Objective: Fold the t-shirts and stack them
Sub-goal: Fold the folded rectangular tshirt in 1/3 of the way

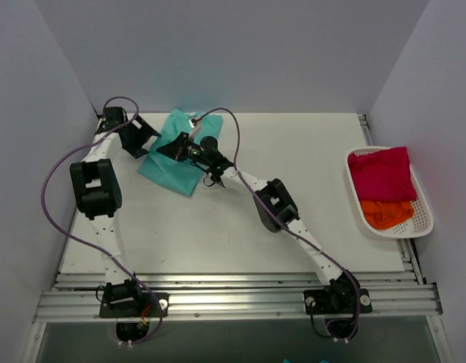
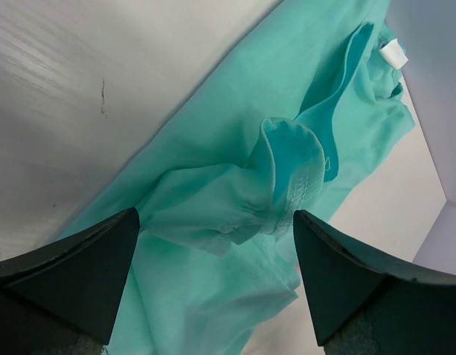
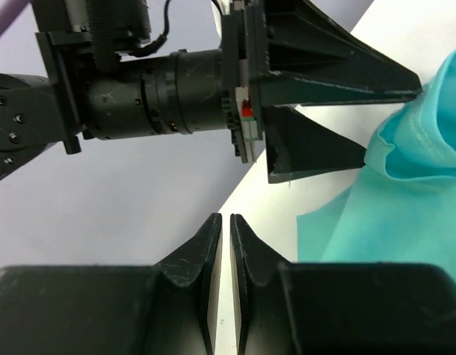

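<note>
A white table (image 1: 203, 234) lies flat under my right claw (image 3: 226, 220), its top plain and faintly scuffed; pale lavender-grey walls close it in on three sides; the back wall (image 1: 240, 53) stands just beyond my claw; the left wall (image 1: 29, 113) is near on its left; the right wall (image 1: 452, 91) is well off to its right; far behind my claw, aluminium rails (image 1: 233, 302) line the table's near edge; the light is soft and even.

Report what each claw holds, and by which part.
Nothing is held. The left claw stands open at a bunched fold of the teal shirt; the right claw is shut and empty beside it.
</note>
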Controlling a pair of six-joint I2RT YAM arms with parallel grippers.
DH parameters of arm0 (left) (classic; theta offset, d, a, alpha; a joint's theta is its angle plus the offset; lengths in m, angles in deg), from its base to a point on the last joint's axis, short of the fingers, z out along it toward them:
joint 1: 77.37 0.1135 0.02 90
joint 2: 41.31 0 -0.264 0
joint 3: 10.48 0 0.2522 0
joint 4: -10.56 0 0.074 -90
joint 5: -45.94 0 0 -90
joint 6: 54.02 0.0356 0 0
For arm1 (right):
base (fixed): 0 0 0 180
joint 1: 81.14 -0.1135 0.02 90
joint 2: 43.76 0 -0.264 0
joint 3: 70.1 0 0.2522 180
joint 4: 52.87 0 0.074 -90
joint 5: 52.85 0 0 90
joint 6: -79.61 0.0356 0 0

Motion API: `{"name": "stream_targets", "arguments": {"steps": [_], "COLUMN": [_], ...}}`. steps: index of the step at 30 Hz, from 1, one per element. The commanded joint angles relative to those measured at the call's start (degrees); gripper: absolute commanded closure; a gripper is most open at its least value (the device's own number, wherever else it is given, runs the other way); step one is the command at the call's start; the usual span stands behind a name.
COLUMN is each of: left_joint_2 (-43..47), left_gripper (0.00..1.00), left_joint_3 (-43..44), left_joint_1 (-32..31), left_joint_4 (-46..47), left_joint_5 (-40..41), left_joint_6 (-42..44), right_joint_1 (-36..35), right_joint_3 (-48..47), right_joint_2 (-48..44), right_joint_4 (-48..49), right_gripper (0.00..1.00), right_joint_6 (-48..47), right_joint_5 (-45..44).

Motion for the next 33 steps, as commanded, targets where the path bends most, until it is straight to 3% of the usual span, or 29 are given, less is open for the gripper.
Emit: {"name": "stream_targets", "arguments": {"steps": [1, 6, 8, 10, 15, 17, 26, 33], "left_joint_2": [1.2, 1.2, 1.8, 2.3, 0.4, 0.9, 7.6, 9.1], "left_gripper": [0.06, 0.06, 0.06, 0.06, 0.06, 0.06, 0.06, 0.06], "left_joint_3": [1.3, 0.4, 0.3, -0.5, 2.7, 2.4, 0.2, 7.4], "left_joint_1": [0.4, 0.4, 0.4, 0.9, 0.9, 0.1, -1.5, 2.0], "left_joint_4": [3.3, 3.8, 2.7, 2.1, -0.6, -0.4, -1.9, -6.8], "left_joint_5": [-2.5, -5.2, -2.7, -2.0, -6.3, -7.6, -8.2, -6.3], "left_joint_6": [1.2, 2.0, 4.1, 5.7, 9.6, 9.6, 11.6, 12.9], "right_joint_1": [-0.4, -1.5, -1.7, -1.7, -2.0, -1.7, -0.1, 0.7], "right_joint_3": [-2.5, -9.6, -11.4, -13.3, -14.6, -12.8, -10.4, -5.5], "right_joint_2": [0.3, 5.2, 6.5, 6.5, 2.9, 1.9, 5.8, 3.9], "right_joint_4": [2.6, -2.6, -5.1, -13.1, -29.8, -30.9, -34.5, -32.2], "right_gripper": [0.93, 0.9, 0.91, 0.99, 1.0, 1.0, 1.0, 1.0], "right_joint_6": [-0.5, -5.0, -6.8, -9.0, -20.2, -22.0, -19.4, -18.1], "right_joint_5": [-0.5, -6.3, -9.8, -14.4, -29.9, -33.3, -34.5, -34.4]}}
